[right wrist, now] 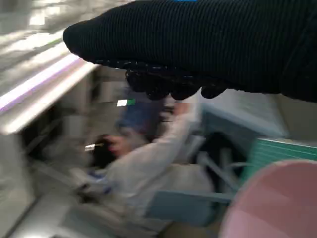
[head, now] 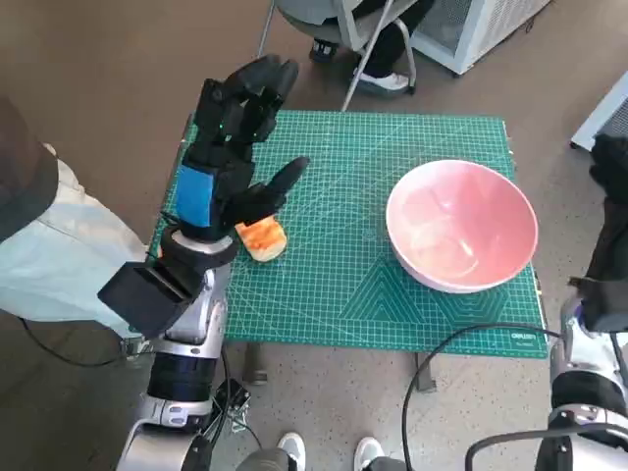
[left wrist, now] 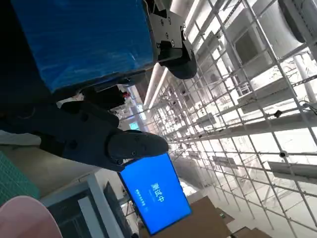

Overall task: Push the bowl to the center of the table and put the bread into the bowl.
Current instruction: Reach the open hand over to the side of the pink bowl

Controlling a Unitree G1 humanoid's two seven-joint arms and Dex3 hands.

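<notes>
While the bowl (head: 462, 225) sits toward the right side of the desk (head: 334, 294), not yet at centre, I log it as step one pending. Pink, round, smooth inside with a soft sheen, empty; its near rim lies well back from the desk's front edge. My right wrist view catches a blurred arc of that rim.

Bread (head: 262, 238) lies on the left part of the desk, well apart from the bowl: a small golden-orange piece, toasted-looking, rounded corners. It rests flat on the green cutting mat with its pale grid lines.

My left hand (head: 228, 157) hangs over the bread, blue-taped back up, fingers (head: 257, 86) spread and extended away from me, thumb angled out toward the bowl. Nothing held; it is open, raised above the mat rather than pressing. I judge it staged there for the pick once the bowl is moved. Its wrist camera looks up at ceiling trusses and a blue screen, so no help on contact.

My right hand (head: 613, 235) shows at the far right edge, beside the bowl, black knit glove. I can't tell how its fingers lie. Probably placed to shove the bowl leftward.

A person's legs and chair show beyond the desk.
</notes>
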